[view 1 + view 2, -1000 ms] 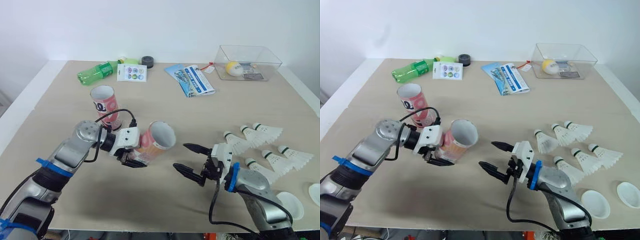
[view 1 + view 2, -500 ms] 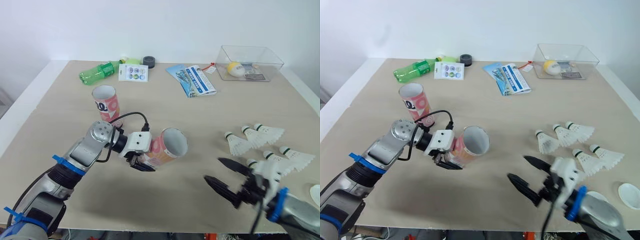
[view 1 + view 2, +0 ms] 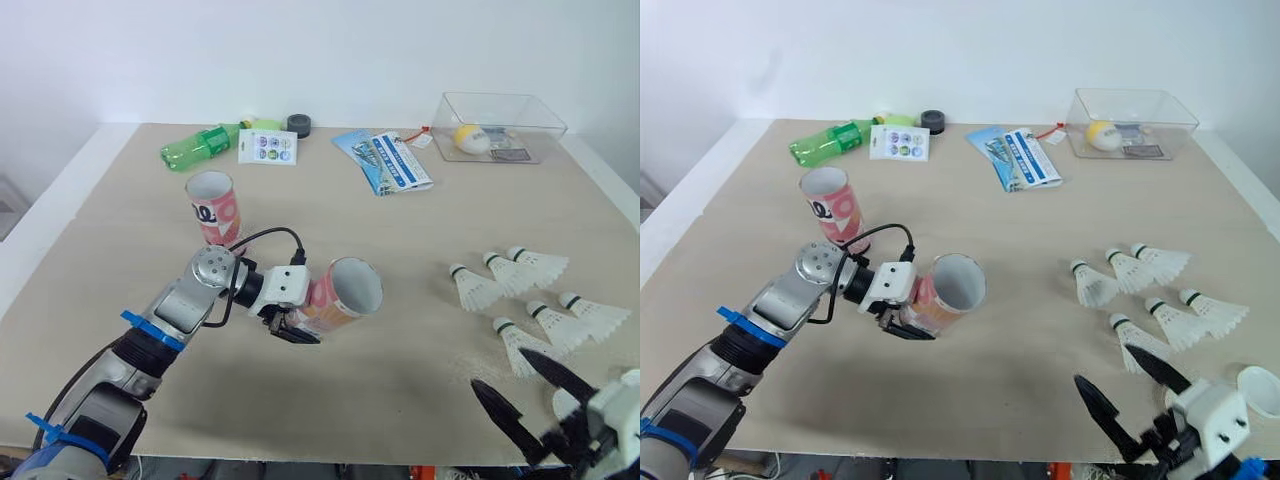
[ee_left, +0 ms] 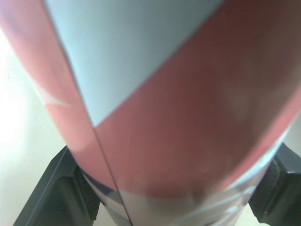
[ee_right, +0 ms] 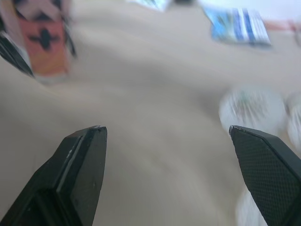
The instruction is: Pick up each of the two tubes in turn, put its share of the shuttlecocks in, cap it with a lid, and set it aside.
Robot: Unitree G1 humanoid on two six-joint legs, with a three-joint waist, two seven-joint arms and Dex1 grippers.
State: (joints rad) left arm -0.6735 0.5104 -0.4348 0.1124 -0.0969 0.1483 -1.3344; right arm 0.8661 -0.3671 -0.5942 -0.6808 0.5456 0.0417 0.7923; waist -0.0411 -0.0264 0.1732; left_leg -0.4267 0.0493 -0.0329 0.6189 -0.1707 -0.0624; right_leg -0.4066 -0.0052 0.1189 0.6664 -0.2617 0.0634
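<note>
While left end effector (image 3: 303, 313) stays clamped on tube (image 3: 343, 297), right end effector (image 3: 503, 370) withdrawn nearer, jaws apart.

head stereo: down over table (image 3: 400, 250) | wrist cams: close along fingers (image 5: 80, 169)

Table (image 3: 400, 235): shuttlecocks (image 3: 537, 265), upright tube (image 3: 213, 207), bottle (image 3: 197, 146), booklets (image 3: 390, 160), bin (image 3: 541, 143).

Green bottle (image 3: 197, 146), sticker card (image 3: 267, 147), leaflets (image 3: 385, 160), clear box (image 3: 545, 135).
</note>
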